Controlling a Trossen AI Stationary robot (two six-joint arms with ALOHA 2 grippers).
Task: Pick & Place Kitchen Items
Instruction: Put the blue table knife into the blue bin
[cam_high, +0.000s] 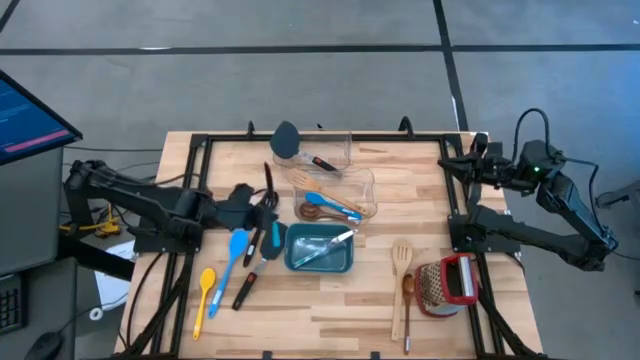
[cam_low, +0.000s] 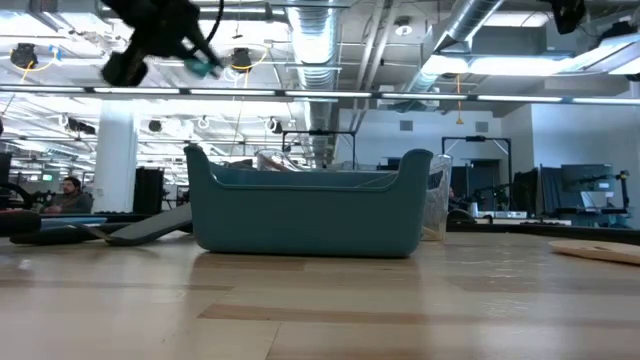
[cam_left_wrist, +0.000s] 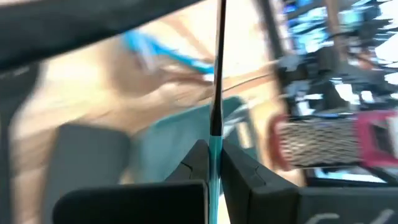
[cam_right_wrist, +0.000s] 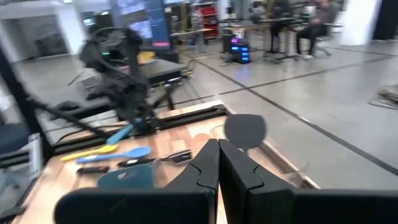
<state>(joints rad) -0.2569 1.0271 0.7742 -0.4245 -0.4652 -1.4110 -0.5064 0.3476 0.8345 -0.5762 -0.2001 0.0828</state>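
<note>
Kitchen items split across table: several lie loose left of teal bin (cam_high: 318, 262), some already in bin and in clear container (cam_high: 345, 185), wooden spoons (cam_high: 402, 275) lie to right. Left gripper (cam_left_wrist: 212, 163) pinches teal-handled utensil (cam_left_wrist: 216, 87) by handle end, lifted clear of table, shaft pointing ahead, likely for drop into bin. Right gripper (cam_right_wrist: 217, 163) pressed together, empty, parked at right edge, clear of left arm's work.
</note>
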